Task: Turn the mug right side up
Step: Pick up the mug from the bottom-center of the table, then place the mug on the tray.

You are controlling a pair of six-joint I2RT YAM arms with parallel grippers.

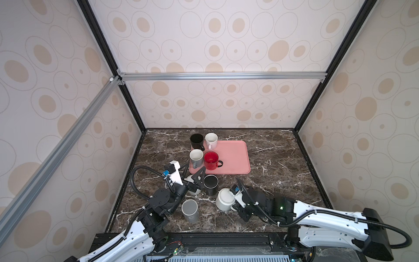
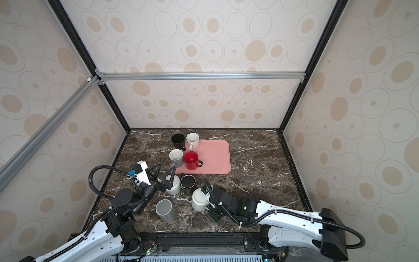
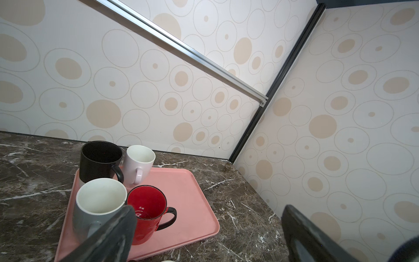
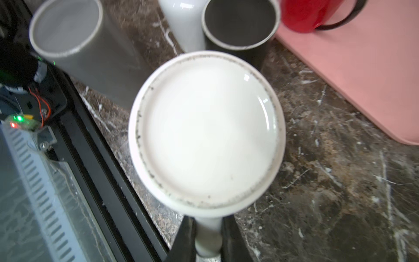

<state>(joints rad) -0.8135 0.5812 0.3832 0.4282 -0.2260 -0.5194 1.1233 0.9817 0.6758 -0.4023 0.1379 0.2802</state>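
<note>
White glazed mug (image 4: 206, 129) sits base-up on the front half of the marble table (image 1: 272, 163), on the near side of the pink tray (image 1: 235, 158). Right gripper (image 4: 208, 246) is clamped on its handle. My wrist view shows the white loop pinched between both black fingers (image 4: 184, 242), with the mug body straight ahead of the tips. I can't tell if the rim touches the table. The base is a flat glossy disc with a raised ring, speckled dark.

Left gripper (image 2: 163, 173) has its jaws wide apart and holds nothing. It's above a pale base-up mug (image 2: 174, 187).

Close to the clamped one are a black base-up mug (image 1: 210, 184) with a pale foot ring and a grey base-up mug (image 1: 190, 209). Both are plain cylinders.

On the tray, all mouth-up: glossy red mug (image 1: 210, 160) with a black handle, grey mug with white inside (image 1: 196, 158), black upright mug (image 1: 196, 140) and small white upright mug (image 1: 211, 140). The tray is smooth, with rounded corners and a low lip.
</note>
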